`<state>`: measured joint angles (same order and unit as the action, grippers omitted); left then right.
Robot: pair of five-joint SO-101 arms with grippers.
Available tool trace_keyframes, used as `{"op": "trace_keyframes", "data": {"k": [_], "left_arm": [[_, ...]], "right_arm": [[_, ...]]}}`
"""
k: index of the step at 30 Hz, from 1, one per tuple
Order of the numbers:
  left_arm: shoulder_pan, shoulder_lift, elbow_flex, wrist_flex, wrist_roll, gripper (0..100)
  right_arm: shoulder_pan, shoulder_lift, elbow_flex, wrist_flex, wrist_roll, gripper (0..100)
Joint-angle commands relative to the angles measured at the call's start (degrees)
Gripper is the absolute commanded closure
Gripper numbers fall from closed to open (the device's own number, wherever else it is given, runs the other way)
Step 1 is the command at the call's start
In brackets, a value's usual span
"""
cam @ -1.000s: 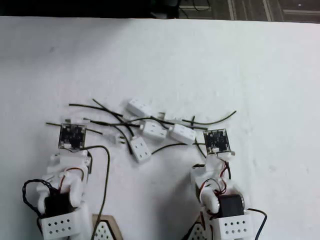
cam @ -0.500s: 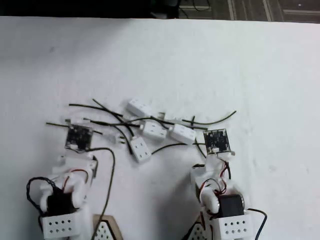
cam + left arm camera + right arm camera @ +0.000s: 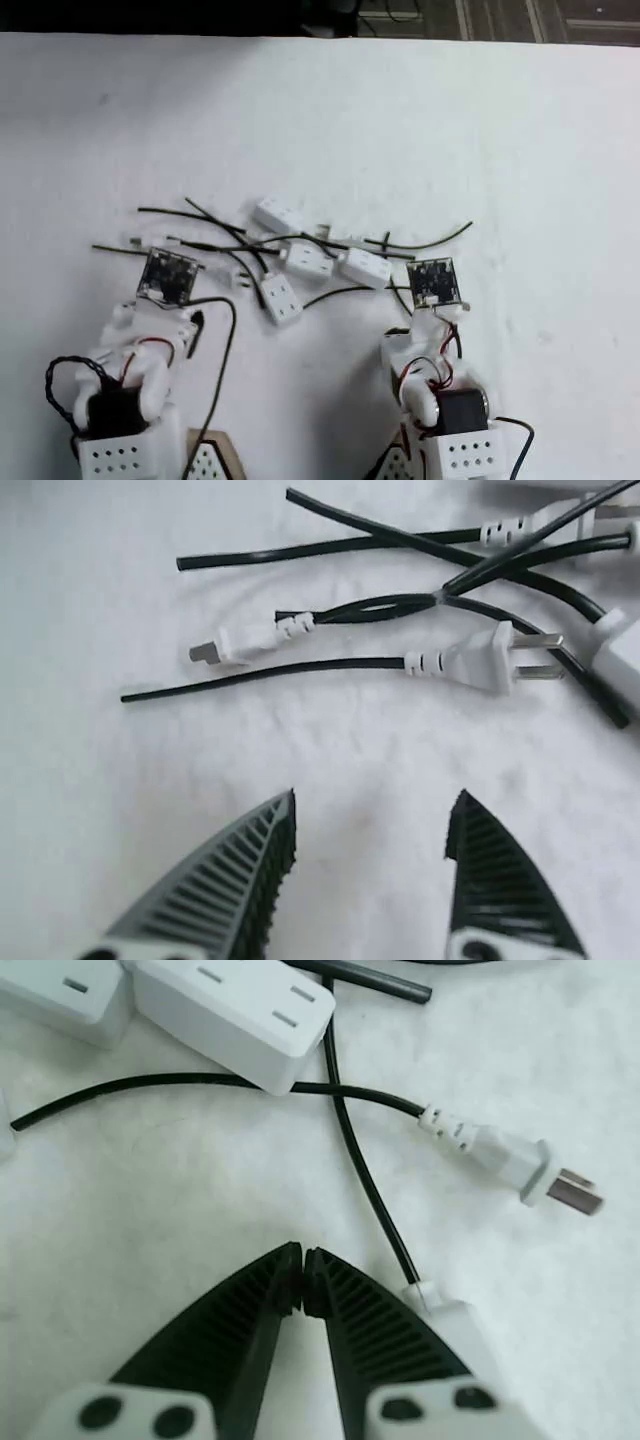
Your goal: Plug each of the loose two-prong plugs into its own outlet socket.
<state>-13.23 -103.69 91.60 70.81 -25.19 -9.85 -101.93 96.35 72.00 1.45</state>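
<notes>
Several white outlet sockets [image 3: 308, 260] lie in a cluster mid-table, tangled with black cords. In the left wrist view, a white two-prong plug [image 3: 490, 660] lies flat just beyond my left gripper [image 3: 372, 815], which is open and holds nothing. A second plug [image 3: 245, 642] lies beside it, pointing the other way. My right gripper [image 3: 301, 1263] is shut on nothing, just above the table. Past it lie a loose plug [image 3: 510, 1160] with bare prongs and a socket block [image 3: 235, 1005]. Another socket block [image 3: 440, 1308] lies partly hidden beside one right finger.
Black cords [image 3: 420, 243] cross over one another around the sockets. Both arm bases [image 3: 115, 440] stand at the table's near edge. The white table [image 3: 330, 120] is bare beyond the cluster and to the far right.
My left arm has swung to the right, towards the plugs and sockets. The right arm has kept still.
</notes>
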Motion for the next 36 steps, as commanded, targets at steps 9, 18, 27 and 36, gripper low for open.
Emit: {"op": "trace_keyframes", "data": {"k": [9,18,27,36], "left_arm": [[-0.1,-0.4,-9.2,-0.5,-7.7,72],[-0.3,-0.4,-11.3,-0.1,-7.7,72],[-0.3,-0.4,-11.1,-0.6,-8.2,72],[-0.5,-0.3,-14.0,-0.1,-7.6,73]], "right_arm": [[-0.5,-0.4,0.6,0.1,0.0,98.1],[-0.5,-0.4,0.6,0.1,0.0,98.1],[-0.5,-0.4,0.6,0.1,0.0,98.1],[-0.5,-0.4,0.6,0.1,0.0,98.1]]}}
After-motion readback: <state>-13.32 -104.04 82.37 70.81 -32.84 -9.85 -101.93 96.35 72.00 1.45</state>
